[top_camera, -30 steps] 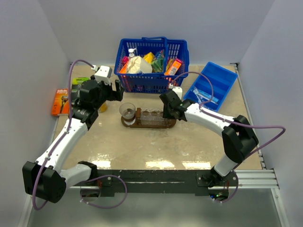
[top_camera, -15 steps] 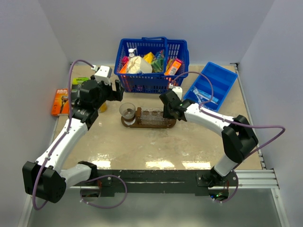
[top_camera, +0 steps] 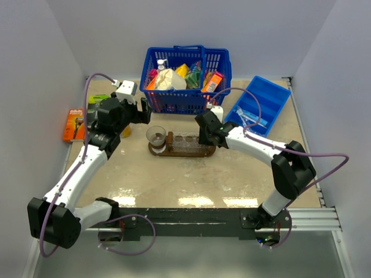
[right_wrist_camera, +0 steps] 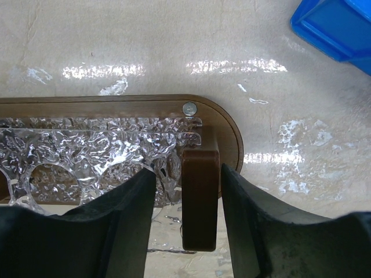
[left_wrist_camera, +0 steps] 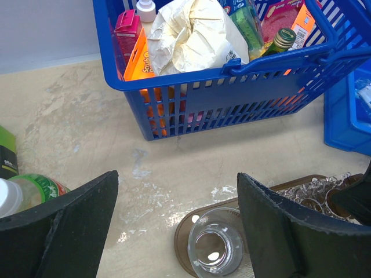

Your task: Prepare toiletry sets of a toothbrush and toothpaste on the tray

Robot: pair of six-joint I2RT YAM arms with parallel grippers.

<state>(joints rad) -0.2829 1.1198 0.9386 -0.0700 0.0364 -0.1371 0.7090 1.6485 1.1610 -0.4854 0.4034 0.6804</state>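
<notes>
The dark brown oval tray (top_camera: pixel 181 154) lies mid-table and carries a clear rack (right_wrist_camera: pixel 87 150) and a glass cup (top_camera: pixel 156 136). My right gripper (right_wrist_camera: pixel 187 171) straddles the upright brown post (right_wrist_camera: pixel 200 197) at the tray's right end (right_wrist_camera: pixel 229 124). It is open, with a small gap on each side of the post. Wide open and holding nothing, my left gripper (left_wrist_camera: pixel 177 176) hovers above the tray's left end (left_wrist_camera: pixel 184 231) and the cup (left_wrist_camera: pixel 217 246). Pale slim packets (top_camera: pixel 252 119) lie in the blue bin, too small to tell toothbrush from toothpaste.
A blue basket (top_camera: pixel 185 72) full of groceries stands behind the tray. The blue bin (top_camera: pixel 261 107) sits at the right rear. An orange box (top_camera: pixel 74 124) and a green-labelled bottle (left_wrist_camera: pixel 35 188) lie at the left, beside my left arm.
The right jaws have parted slightly around the tray's end post. The left arm and the tray have not moved.
</notes>
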